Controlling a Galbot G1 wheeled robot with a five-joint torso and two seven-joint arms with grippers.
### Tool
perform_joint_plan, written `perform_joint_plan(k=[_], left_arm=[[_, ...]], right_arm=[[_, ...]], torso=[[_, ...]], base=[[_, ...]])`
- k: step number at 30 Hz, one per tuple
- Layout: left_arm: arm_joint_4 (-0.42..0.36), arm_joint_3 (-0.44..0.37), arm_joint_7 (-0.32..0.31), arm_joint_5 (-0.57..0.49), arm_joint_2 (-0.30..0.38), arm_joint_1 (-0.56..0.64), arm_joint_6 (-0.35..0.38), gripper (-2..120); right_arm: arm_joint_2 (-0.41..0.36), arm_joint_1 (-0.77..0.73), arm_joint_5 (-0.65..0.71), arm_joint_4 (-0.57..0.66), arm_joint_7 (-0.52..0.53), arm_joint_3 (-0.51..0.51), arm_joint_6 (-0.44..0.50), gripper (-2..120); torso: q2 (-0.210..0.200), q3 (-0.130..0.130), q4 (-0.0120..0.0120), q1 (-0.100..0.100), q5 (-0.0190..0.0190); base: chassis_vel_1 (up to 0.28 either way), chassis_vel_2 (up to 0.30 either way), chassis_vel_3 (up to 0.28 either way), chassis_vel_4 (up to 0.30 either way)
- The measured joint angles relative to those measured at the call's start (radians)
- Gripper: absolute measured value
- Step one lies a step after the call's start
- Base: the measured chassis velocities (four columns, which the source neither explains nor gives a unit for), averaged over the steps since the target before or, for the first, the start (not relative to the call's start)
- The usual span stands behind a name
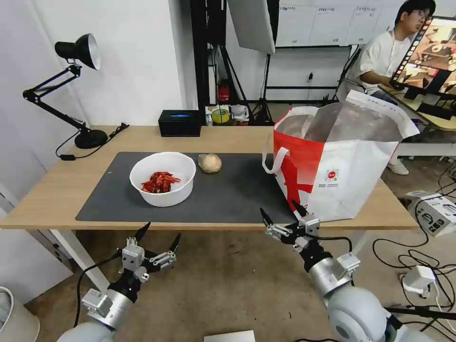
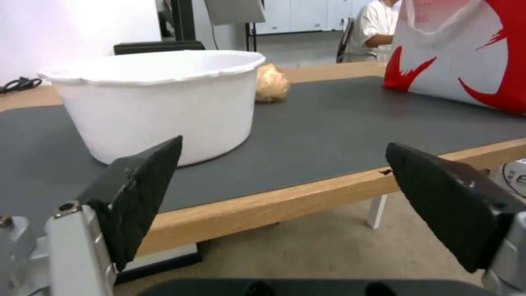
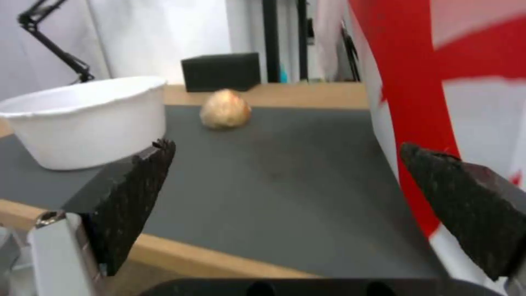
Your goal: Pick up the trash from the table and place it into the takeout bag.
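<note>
Lamp (image 1: 78,85) at the far left of the table (image 1: 52,190), black, arm folded, base on the wood off the mat (image 1: 223,190).

My left gripper (image 1: 160,236) hangs a little above and in front of the table's near edge, short of the bowl (image 1: 163,178). Fingers spread wide, nothing between them. In my left wrist view the two black pads (image 2: 139,193) stand far apart, with the bowl's white wall beyond the near edge.

Bowl: white, round, on the left half of the mat. Inside, a heap of red shells (image 1: 160,182) lying in the middle of the bottom; the rest of the inside is bare white.

Black box (image 1: 180,123) at the back edge of the table, behind the bowl, off the mat.

Lump (image 1: 209,163): beige, rounded, on the mat near its far edge, just right of the bowl and apart from it.

My right gripper (image 1: 283,213) sits at the table's near edge, just in front of the bag's (image 1: 342,175) left corner. Fingers wide apart, holding nothing. In my right wrist view the bag's red-and-white side is close beside one finger.

Bag: stands upright on the right end of the table, partly on the mat, mouth open, silver lining showing. I cannot tell what, if anything, lies in it.
</note>
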Motion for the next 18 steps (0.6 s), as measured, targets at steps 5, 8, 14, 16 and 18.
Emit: perform_joint_plan(k=[5, 8, 14, 16, 18], left_arm=[[0.006, 0.002, 0.000, 0.005, -0.005, 0.002, -0.004, 100], [0.009, 0.003, 0.001, 0.010, -0.009, 0.003, -0.005, 100], [0.012, 0.003, 0.002, 0.016, -0.012, 0.006, -0.007, 100], [0.013, 0.003, 0.002, 0.017, -0.012, 0.006, -0.007, 100], [0.014, 0.003, 0.002, 0.020, -0.014, 0.009, -0.008, 100]], right_arm=[[0.022, -0.029, 0.000, -0.005, 0.019, -0.007, 0.001, 100], [0.033, -0.040, 0.000, -0.005, 0.029, -0.013, 0.003, 100], [0.048, -0.058, -0.031, -0.009, 0.038, -0.018, 0.009, 100], [0.050, -0.060, -0.035, -0.009, 0.039, -0.019, 0.010, 100], [0.056, -0.064, -0.037, -0.010, 0.040, -0.020, 0.011, 100]], torso=[[0.000, 0.000, 0.0000, 0.000, -0.0001], [0.000, 0.000, 0.0000, 0.000, 0.0000], [0.000, 0.000, 0.0000, 0.000, -0.0001], [0.000, 0.000, 0.0000, 0.000, 0.0000], [0.000, 0.000, 0.0000, 0.000, 0.0000]], base=[[0.000, 0.000, 0.000, 0.000], [0.000, 0.000, 0.000, 0.000], [0.000, 0.000, 0.000, 0.000], [0.000, 0.000, 0.000, 0.000], [0.000, 0.000, 0.000, 0.000]])
